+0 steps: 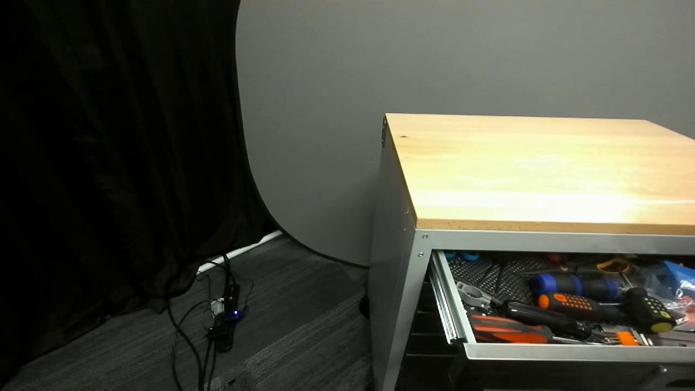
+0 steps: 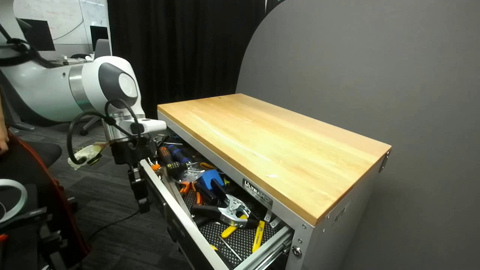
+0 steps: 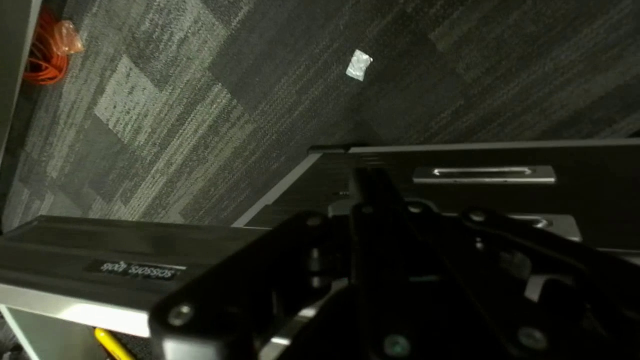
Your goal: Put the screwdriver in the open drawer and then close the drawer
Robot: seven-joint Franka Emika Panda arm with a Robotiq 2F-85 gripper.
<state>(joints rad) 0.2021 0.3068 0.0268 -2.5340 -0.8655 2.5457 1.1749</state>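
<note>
The drawer is pulled open and full of tools, with a pale rim and dark front in both exterior views (image 1: 570,354) (image 2: 187,222). In the wrist view its dark labelled front (image 3: 55,247) is at lower left. My gripper (image 2: 143,205) points down just outside the drawer's front, its tips below the rim. In the wrist view its dark fingers (image 3: 368,181) look pressed together, with nothing seen between them. Several yellow pieces lie in the drawer, among them a small one (image 2: 213,247) by the front wall. I cannot tell whether any is the screwdriver.
A wooden worktop (image 2: 240,142) covers the cabinet above the drawer. Lower drawers with silver handles (image 3: 484,174) show beneath the fingers in the wrist view. A dark chair (image 2: 41,153) and a person's hand (image 2: 3,144) are at the far left. Cables (image 1: 201,336) lie on the carpet.
</note>
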